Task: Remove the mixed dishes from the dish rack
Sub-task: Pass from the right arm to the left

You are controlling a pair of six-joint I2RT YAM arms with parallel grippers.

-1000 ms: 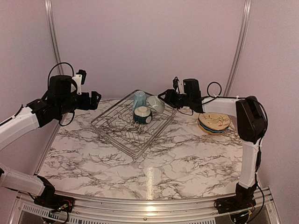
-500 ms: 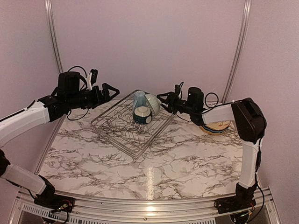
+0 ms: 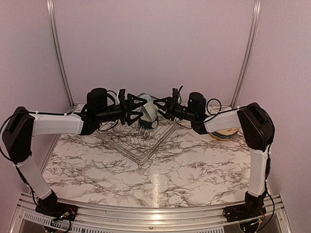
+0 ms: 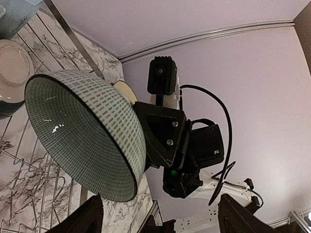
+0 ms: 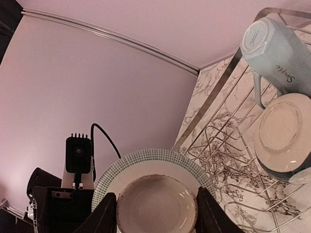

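Note:
The pale grey-green bowl (image 3: 150,112) is held on edge above the dish rack (image 3: 130,145). My right gripper (image 3: 161,106) is shut on its foot ring (image 5: 156,206), a finger (image 5: 108,216) on each side. My left gripper (image 3: 134,110) is open and empty, facing the bowl's mouth (image 4: 73,131) from the left. The dark teal bowl (image 3: 147,124) lies upside down in the rack (image 5: 284,138). The pale blue mug (image 5: 278,54) stands upside down beside it. The plates (image 3: 227,133) are stacked on the table at the right, mostly hidden by my right arm.
The rack's upright tines (image 5: 228,160) stand just below the held bowl. The marble table (image 3: 194,165) stretches in front of the rack. Lilac walls with metal rails close in behind and at both sides.
Both arms have swung in to the back of the rack. My right gripper has closed round the pale bowl's foot. My left gripper has moved right, up to the bowl's mouth.

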